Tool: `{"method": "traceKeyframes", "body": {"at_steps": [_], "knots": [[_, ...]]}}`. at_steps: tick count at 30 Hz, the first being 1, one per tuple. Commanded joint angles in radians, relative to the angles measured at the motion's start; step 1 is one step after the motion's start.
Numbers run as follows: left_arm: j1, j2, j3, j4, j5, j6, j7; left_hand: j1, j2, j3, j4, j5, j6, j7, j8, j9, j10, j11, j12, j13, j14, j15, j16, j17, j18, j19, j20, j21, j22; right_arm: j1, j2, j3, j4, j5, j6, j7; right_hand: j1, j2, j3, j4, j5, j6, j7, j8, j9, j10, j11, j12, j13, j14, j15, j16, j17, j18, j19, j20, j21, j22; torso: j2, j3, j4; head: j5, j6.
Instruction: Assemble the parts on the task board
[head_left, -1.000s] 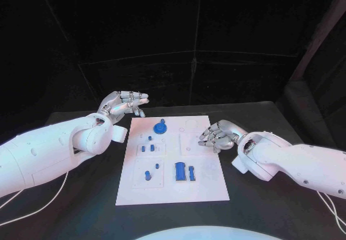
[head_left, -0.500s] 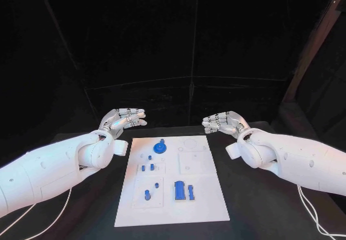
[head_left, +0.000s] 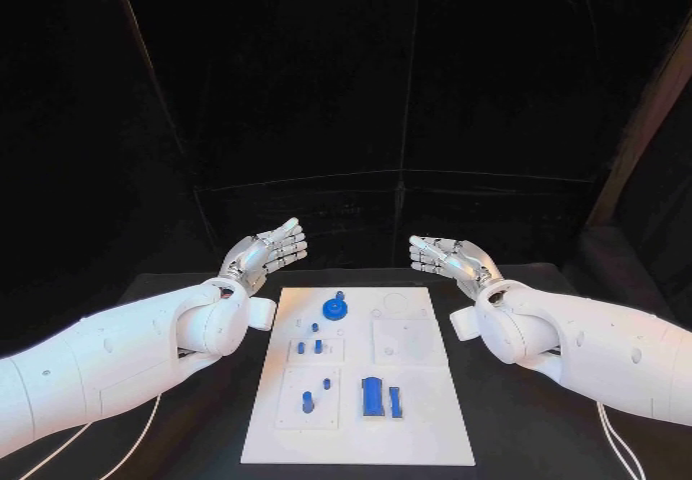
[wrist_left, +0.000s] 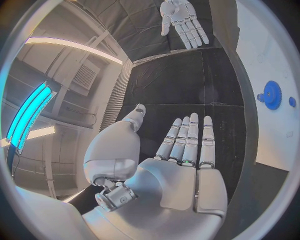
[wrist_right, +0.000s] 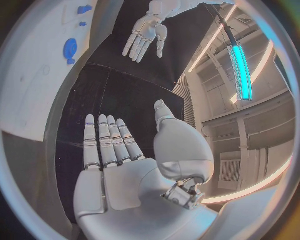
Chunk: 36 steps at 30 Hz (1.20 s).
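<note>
The white task board (head_left: 428, 420) lies in the middle of the black table. On it a blue gear (head_left: 336, 308) stands near the far end, small blue pegs (head_left: 310, 347) sit at mid-left, and a larger blue block (head_left: 374, 396) with a slim piece (head_left: 398, 403) beside it sits near the front. My left hand (head_left: 267, 251) is raised beyond the board's far left corner, fingers straight and spread, holding nothing. My right hand (head_left: 447, 256) is raised beyond the far right corner, likewise flat and empty. The left wrist view shows my left hand (wrist_left: 184, 150) open, with the gear (wrist_left: 271, 94) on the board.
Black table (head_left: 548, 400) surrounds the board on both sides. White cables (head_left: 144, 425) trail under my left arm. The right wrist view shows my right hand (wrist_right: 109, 150), the left hand (wrist_right: 144, 35) opposite and the board's gear (wrist_right: 70, 50).
My right hand has lifted off the board area and both hands have opened from curled to flat, spread fingers. The camera has tilted, so the board sits lower in the picture.
</note>
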Motion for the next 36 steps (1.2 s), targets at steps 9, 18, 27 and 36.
{"method": "traceKeyframes", "body": {"at_steps": [9,18,27,36], "knots": [[-0.053,-0.038,0.024,0.209,-0.021,-0.371,0.073,-0.406,0.007,-0.11,0.005,-0.012,-0.305,-0.118,-0.075,-0.009,-0.309,-0.09,-0.131,-0.009,-0.302,-0.034,-0.119,-0.048,-0.131,-0.263,-0.073,-0.103,-0.104,-0.037,-0.018,0.021,0.188,0.233,-0.312,0.152,-0.451,-0.006,0.032,-0.008,-0.075,-0.296,-0.124,-0.034,-0.01,-0.325,-0.095,-0.11,-0.019,-0.339,-0.047,-0.02,-0.048,-0.048,-0.273,-0.076,-0.103,-0.01,-0.002,0.0021,0.0084,0.007,0.005],[-0.069,-0.05,0.031,0.27,-0.025,-0.458,0.088,-0.534,0.007,-0.143,0.005,-0.012,-0.401,-0.118,-0.075,-0.009,-0.406,-0.09,-0.131,-0.009,-0.396,-0.034,-0.157,-0.048,-0.131,-0.345,-0.144,-0.103,-0.204,-0.041,-0.02,0.024,0.21,0.254,-0.339,0.165,-0.594,-0.006,0.032,-0.008,-0.148,-0.389,-0.124,-0.034,-0.01,-0.427,-0.095,-0.11,-0.019,-0.445,-0.047,-0.02,-0.048,-0.124,-0.358,-0.15,-0.204,-0.01,-0.002,0.0021,0.0084,0.007,0.005],[-0.069,-0.05,0.031,0.27,-0.025,-0.458,0.088,-0.618,0.007,-0.217,0.005,-0.012,-0.464,-0.118,-0.075,-0.009,-0.47,-0.09,-0.131,-0.009,-0.459,-0.034,-0.234,-0.048,-0.131,-0.4,-0.144,-0.103,-0.204,-0.041,-0.02,0.024,0.21,0.254,-0.339,0.165,-0.687,-0.006,0.032,-0.008,-0.148,-0.451,-0.124,-0.034,-0.01,-0.494,-0.095,-0.11,-0.019,-0.516,-0.047,-0.02,-0.048,-0.124,-0.414,-0.15,-0.204,-0.01,-0.002,0.0021,0.0084,0.007,0.005],[-0.069,-0.05,0.031,0.27,-0.025,-0.458,0.088,-0.671,0.007,-0.217,0.005,-0.012,-0.504,-0.118,-0.075,-0.009,-0.51,-0.09,-0.131,-0.009,-0.498,-0.034,-0.234,-0.048,-0.131,-0.432,-0.144,-0.103,-0.204,-0.041,-0.02,0.024,0.21,0.254,-0.339,0.165,-0.746,-0.006,0.032,-0.008,-0.148,-0.489,-0.124,-0.034,-0.01,-0.536,-0.095,-0.11,-0.019,-0.561,-0.047,-0.02,-0.048,-0.124,-0.449,-0.15,-0.204,-0.01,-0.002,0.0021,0.0084,0.007,0.005]]}}
